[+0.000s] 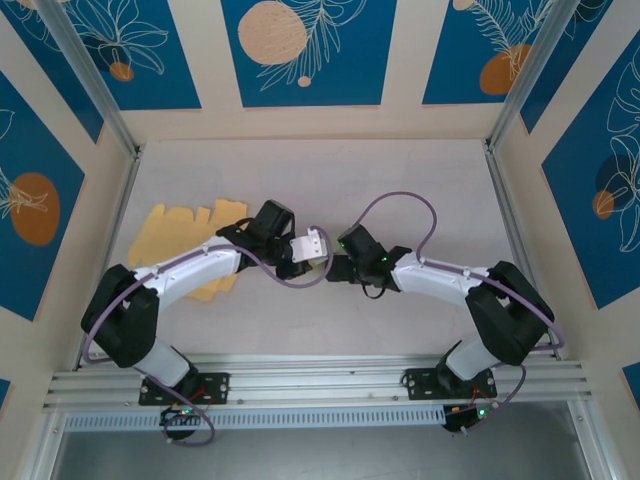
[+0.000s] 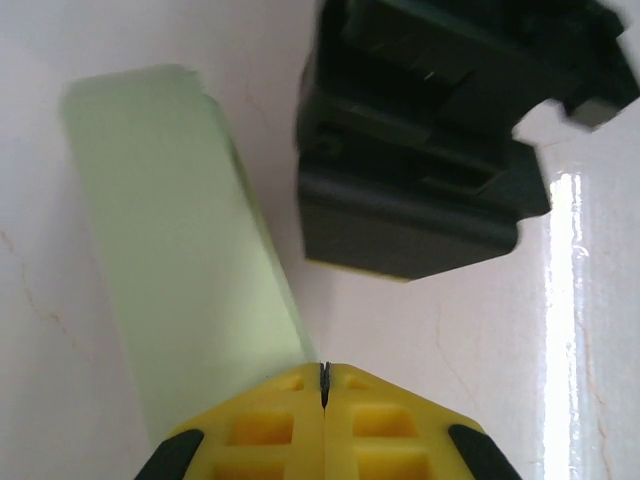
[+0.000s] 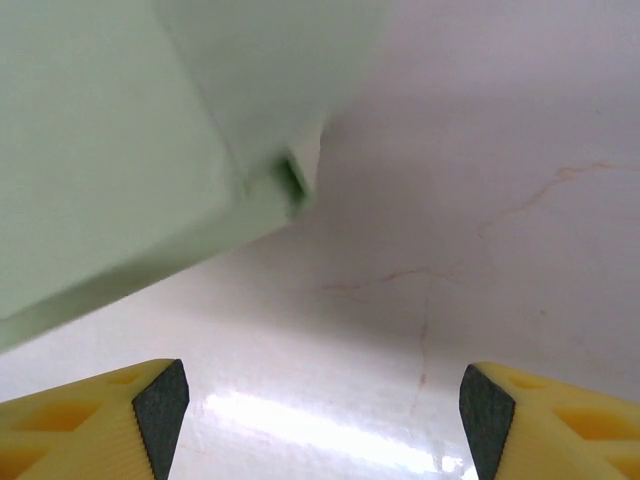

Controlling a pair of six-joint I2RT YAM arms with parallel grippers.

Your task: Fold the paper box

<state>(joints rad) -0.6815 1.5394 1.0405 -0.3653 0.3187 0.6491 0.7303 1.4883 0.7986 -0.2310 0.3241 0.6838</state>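
Near the middle of the tabletop [image 1: 400, 180], the paper box [image 1: 312, 245], probably light and easily creased, lies between the left gripper [image 2: 323, 372], fully shut at its flap [image 2: 170, 230], and the wide-open, empty right gripper [image 3: 325, 405], which I think should take a folded edge.

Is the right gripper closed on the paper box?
No: the right gripper stands wide open, with the paper box ahead, clear of both fingers.

The left arm [image 1: 190, 270] and the right arm [image 1: 450, 280] fold inward over the middle of the worktop [image 1: 400, 180].
The left hand [image 2: 324, 378] sits just left of the worktop's middle, yellow fingers [image 2: 270, 425] pressed flat together; the right hand [image 3: 325, 405], just right of that middle, points toward it, jaws spread wide.
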